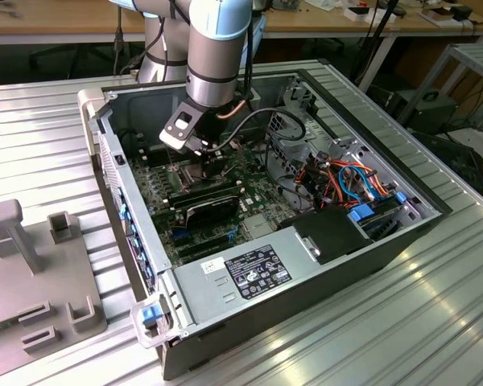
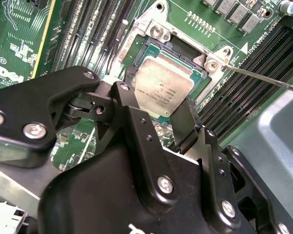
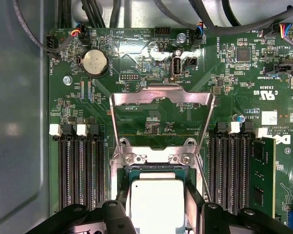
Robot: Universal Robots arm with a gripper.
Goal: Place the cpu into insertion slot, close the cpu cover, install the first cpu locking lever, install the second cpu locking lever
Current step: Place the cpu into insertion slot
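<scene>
Currently gripper point(image 2: 158, 96) pinches the cpu point(image 2: 163, 83) by its edges, just above the insertion slot point(image 2: 156, 48); misalignment could damage it.

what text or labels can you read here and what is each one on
cpu top, second wrist view: engraved lines, too small to read.
motherboard: white printed labels, too small to read surely.
power supply label, exterior view: print blurred.
Nothing can be quoted.
</scene>
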